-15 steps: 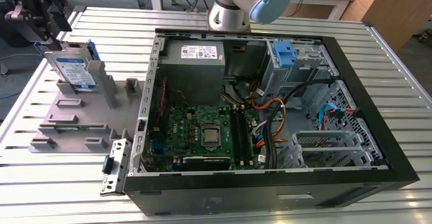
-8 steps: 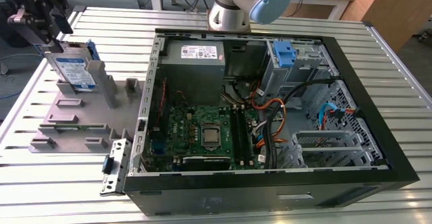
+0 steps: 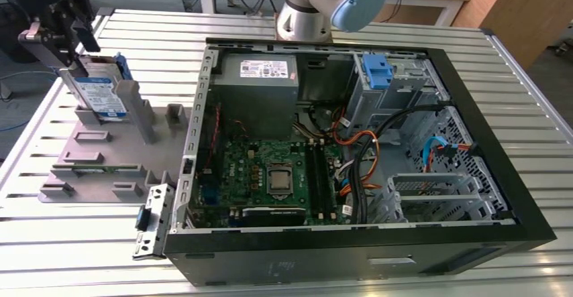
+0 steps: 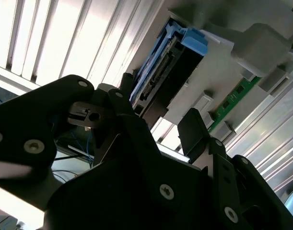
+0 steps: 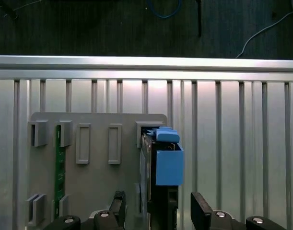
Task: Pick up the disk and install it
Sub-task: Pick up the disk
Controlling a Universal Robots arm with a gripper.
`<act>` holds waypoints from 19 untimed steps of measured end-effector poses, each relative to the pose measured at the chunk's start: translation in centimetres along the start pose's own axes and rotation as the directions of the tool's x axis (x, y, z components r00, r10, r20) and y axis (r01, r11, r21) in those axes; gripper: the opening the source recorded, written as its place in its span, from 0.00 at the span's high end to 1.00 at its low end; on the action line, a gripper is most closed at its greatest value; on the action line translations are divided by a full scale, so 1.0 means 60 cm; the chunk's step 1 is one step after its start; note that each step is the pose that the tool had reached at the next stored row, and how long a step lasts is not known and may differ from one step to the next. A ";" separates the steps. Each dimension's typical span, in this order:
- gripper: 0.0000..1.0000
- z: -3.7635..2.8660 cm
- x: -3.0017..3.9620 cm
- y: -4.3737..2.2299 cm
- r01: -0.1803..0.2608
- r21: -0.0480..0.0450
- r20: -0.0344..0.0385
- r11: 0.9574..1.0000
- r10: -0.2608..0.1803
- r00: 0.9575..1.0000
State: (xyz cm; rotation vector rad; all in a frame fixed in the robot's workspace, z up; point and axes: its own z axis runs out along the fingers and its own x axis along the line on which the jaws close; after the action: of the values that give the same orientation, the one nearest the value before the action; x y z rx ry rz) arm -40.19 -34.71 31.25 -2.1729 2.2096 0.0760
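Our gripper point(image 5: 158, 203) hangs over the disk point(image 5: 169, 165), fingers wide to straddle it, gripping nothing. The holder point(image 5: 96, 187) props it upright for reach.

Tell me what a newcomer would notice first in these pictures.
The open computer case dominates the exterior view, its green circuit board and cables bared. On that view's left, the disk stands on edge in a grey holder on the slatted table. The gripper hangs over it, fingers open on either side of the disk.
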 end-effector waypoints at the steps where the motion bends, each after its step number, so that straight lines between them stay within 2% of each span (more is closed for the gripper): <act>1: 0.36 0.003 0.000 0.000 0.000 0.000 0.000 1.000 0.000 1.000; 7: 0.36 0.020 0.001 0.000 0.003 -0.002 -0.001 1.000 -0.003 1.000; 19: 0.37 0.021 0.001 0.000 0.003 -0.002 -0.001 1.000 -0.003 1.000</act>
State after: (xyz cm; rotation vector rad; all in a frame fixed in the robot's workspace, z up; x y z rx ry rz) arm -40.19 -34.71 29.99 -2.1775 2.2072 0.0772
